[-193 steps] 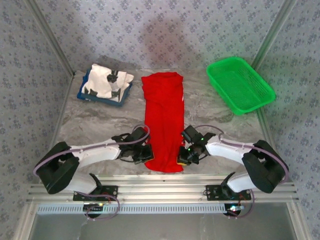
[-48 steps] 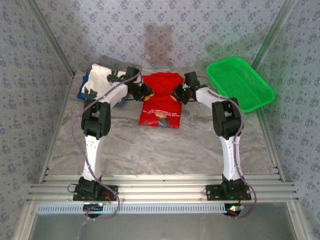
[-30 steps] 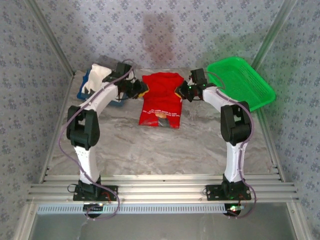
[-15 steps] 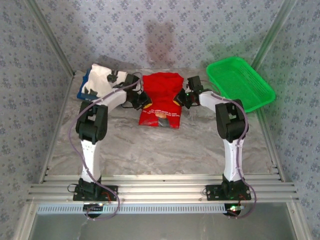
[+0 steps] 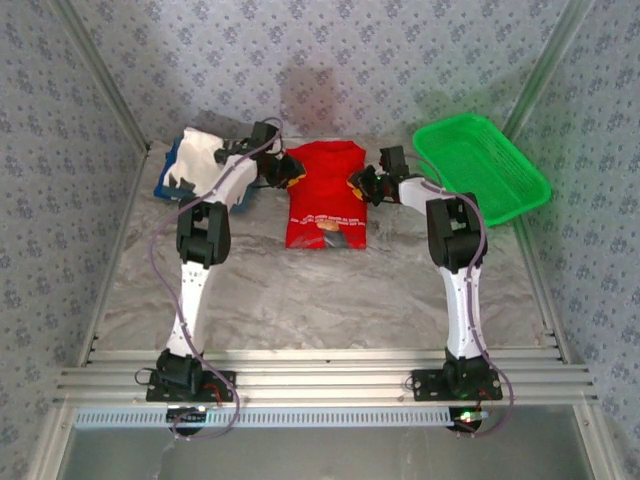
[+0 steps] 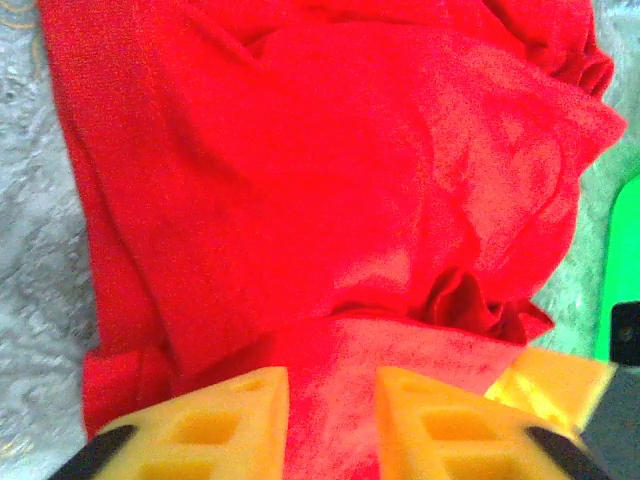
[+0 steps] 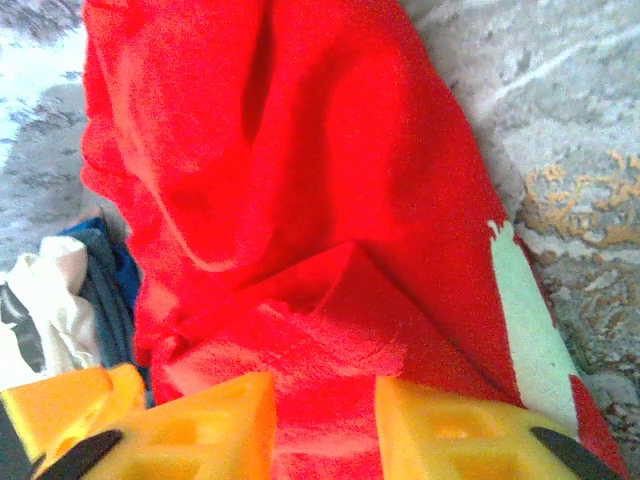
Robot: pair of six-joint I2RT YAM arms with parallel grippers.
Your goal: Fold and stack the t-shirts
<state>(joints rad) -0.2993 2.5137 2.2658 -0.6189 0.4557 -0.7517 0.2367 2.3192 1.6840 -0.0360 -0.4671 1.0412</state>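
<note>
The red t-shirt lies folded at the far middle of the table, its printed front end turned up toward me. My left gripper sits at its far left edge and my right gripper at its far right edge. In the left wrist view the left gripper is open, with the red t-shirt lying flat in the gap between its yellow fingers. The right gripper is open the same way over the red t-shirt. The white t-shirt is heaped on the folded blue cloth.
A green mesh basket stands at the far right, close to the right forearm. The folded blue cloth and white t-shirt lie just to the left of the left gripper. Bare marbled tabletop stretches between the shirt and the arm bases.
Both sets of jaws have parted and let the red cloth lie. The grippers have moved a long way toward the far end, and the red shirt has gone from a long strip to a shorter, folded shape.
</note>
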